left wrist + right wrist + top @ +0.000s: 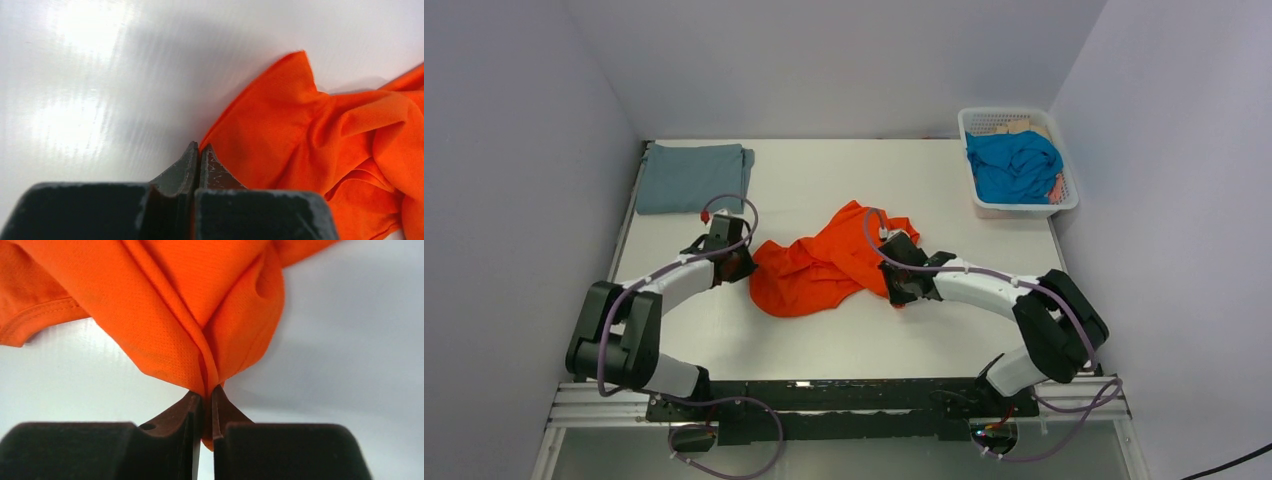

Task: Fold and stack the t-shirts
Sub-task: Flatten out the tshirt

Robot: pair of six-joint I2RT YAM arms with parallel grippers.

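table (844,340): white
orange shirt (824,265): crumpled at the middle, between both grippers
left arm (674,280): low, elbow out left
right arm (984,285): low, elbow out right
grey-blue shirt (692,177): folded, far-left corner
left gripper (200,147): closed on the shirt's left edge
right gripper (206,392): pinching a bunched fold

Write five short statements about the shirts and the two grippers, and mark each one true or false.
1. The right gripper has its fingers closed on a fold of the orange t-shirt. True.
2. The grey-blue t-shirt lies crumpled in the basket. False: it lies flat at the far left corner of the table.
3. The turquoise-blue t-shirt is in the basket. True.
4. The orange t-shirt is neatly folded. False: it is bunched up mid-table between the two grippers.
5. The left gripper hangs open over the grey-blue t-shirt. False: its fingers are shut at the orange t-shirt's left edge.
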